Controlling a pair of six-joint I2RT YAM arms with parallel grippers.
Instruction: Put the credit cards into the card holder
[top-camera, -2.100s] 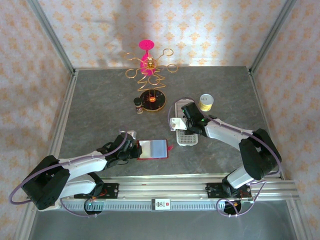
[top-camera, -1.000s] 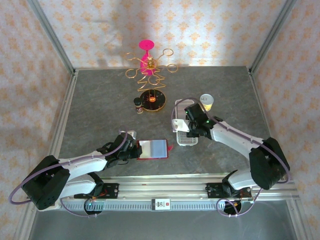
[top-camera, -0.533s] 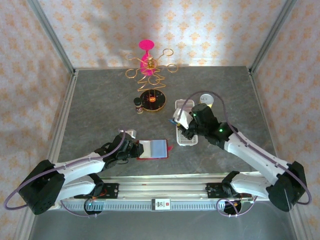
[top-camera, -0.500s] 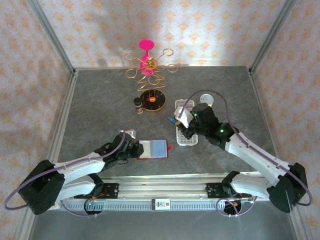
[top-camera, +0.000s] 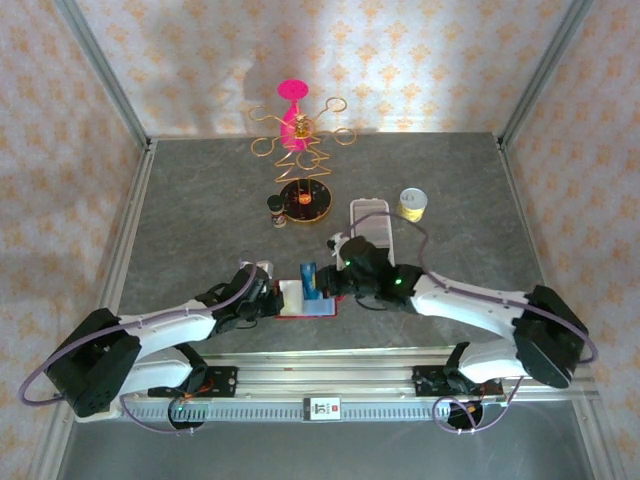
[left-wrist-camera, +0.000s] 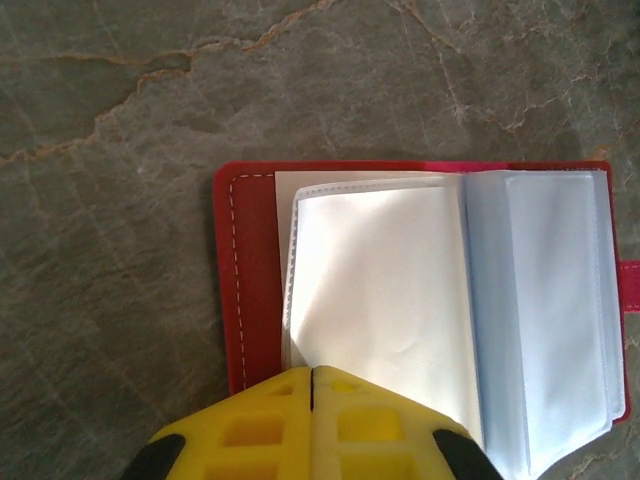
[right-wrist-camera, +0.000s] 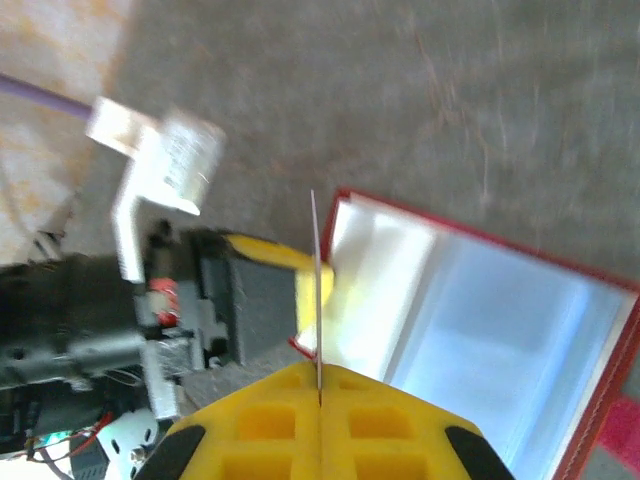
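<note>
Both jaws are shut, the right pinching a blue card (top-camera: 309, 280) on edge, the left pressed at the open red wallet's (left-wrist-camera: 250, 270) left edge on the tabletop (top-camera: 200, 220); the card has just come over from the white tray (top-camera: 370, 213), so it looks ready for a pocket.

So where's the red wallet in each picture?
Top external: the card holder lies open on the table, low centre, between the two arms.
Left wrist: it spreads across the middle and right, pockets up.
Right wrist: it sits lower right, slanted, beyond the blue card in the right gripper.
Shared landmark: the left gripper, yellow fingers at one edge of the holder.
</note>
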